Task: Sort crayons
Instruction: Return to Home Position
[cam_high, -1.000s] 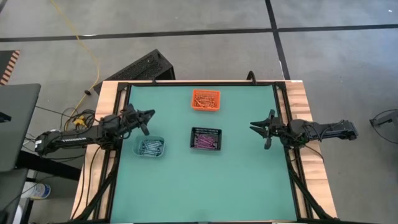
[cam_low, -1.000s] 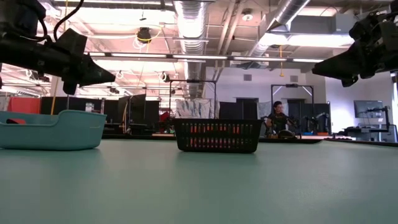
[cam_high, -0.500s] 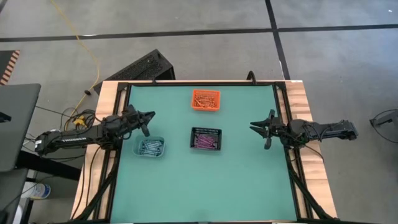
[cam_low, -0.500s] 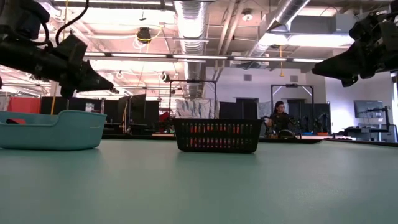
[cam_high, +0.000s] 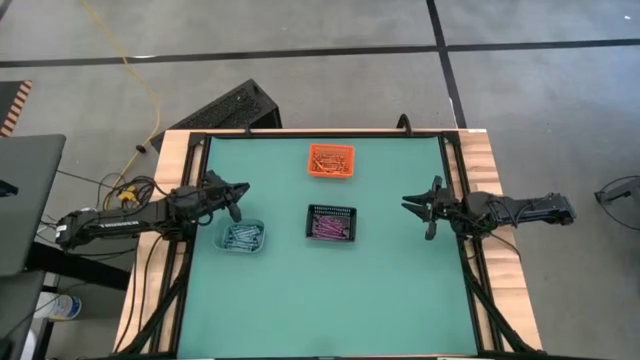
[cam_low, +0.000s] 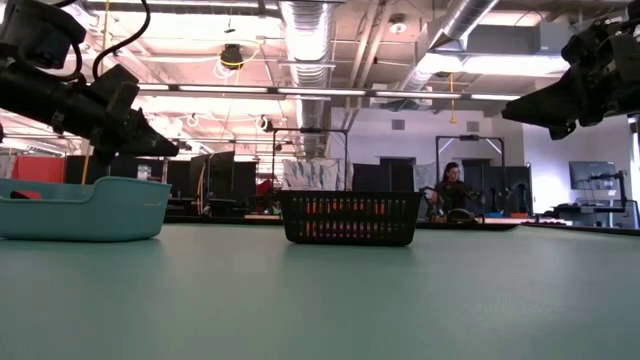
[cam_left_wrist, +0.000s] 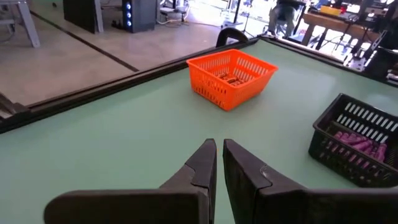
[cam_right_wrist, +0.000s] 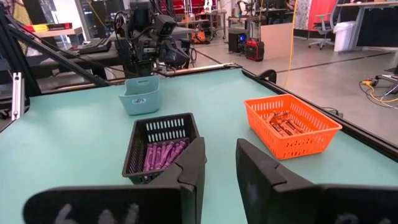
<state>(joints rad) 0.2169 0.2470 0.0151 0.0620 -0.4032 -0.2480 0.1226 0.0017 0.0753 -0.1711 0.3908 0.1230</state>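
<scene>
High view: crayons (cam_high: 328, 229) lie in the three bins, both grippers empty.
Left gripper (cam_high: 240, 190) nearly closed beside teal bin (cam_high: 222, 238); right gripper (cam_high: 412, 208) apart at table's edge. Homing: retract high, clear of orange bin (cam_high: 331, 147) and black bin (cam_high: 331, 209).

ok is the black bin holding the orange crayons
No, the black bin holds purple crayons; the orange crayons lie in the orange bin.

One orange bin (cam_high: 331, 147), one black bin (cam_high: 332, 208), one pale blue bin (cam_high: 222, 238), each with uncounted crayons (cam_right_wrist: 158, 154); two arms (cam_high: 120, 218) (cam_high: 515, 210); one person (cam_low: 447, 190).
</scene>
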